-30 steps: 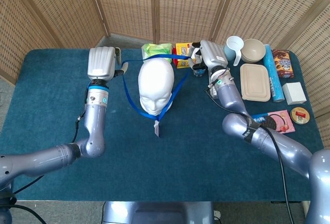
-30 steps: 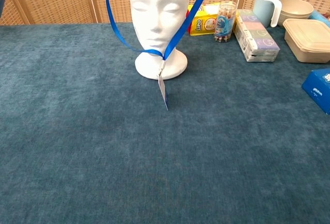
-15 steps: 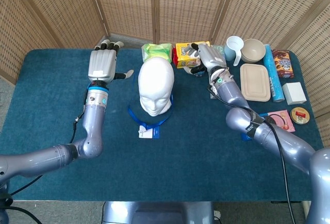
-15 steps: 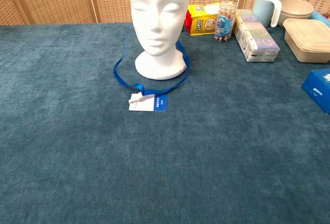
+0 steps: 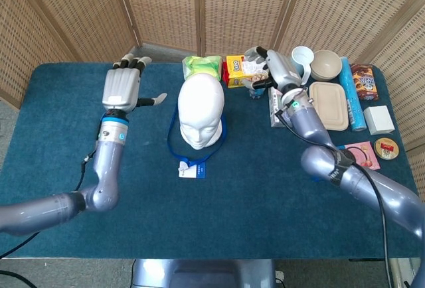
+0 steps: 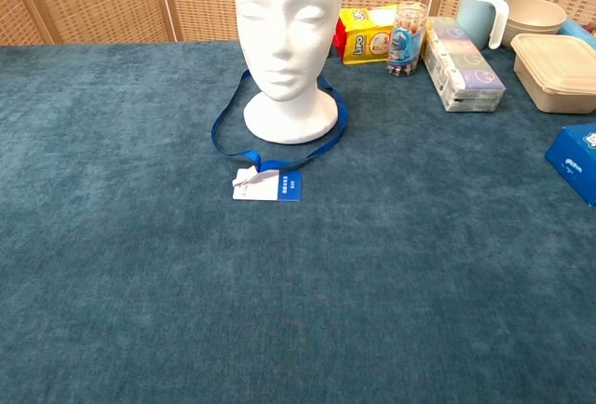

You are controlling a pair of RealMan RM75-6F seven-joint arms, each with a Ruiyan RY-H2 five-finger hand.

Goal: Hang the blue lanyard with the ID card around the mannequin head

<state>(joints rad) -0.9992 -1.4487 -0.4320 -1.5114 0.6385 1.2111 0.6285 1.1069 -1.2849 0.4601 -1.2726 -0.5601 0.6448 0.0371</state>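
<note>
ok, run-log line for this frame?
lanyard: looped around mannequin head base | ID card: flat on table | left hand: open | right hand: open

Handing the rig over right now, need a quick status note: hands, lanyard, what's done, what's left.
Left hand: open, raised left of the white foam mannequin head, holding nothing.
Right hand: open, up near the yellow snack box at the back, holding nothing.
Blue lanyard: looped around the base of the mannequin head, lying on the teal tablecloth. Its white ID card lies flat in front of the head.
Done: lanyard is over the head and released.
Left: probably only pulling both arms clear.
</note>
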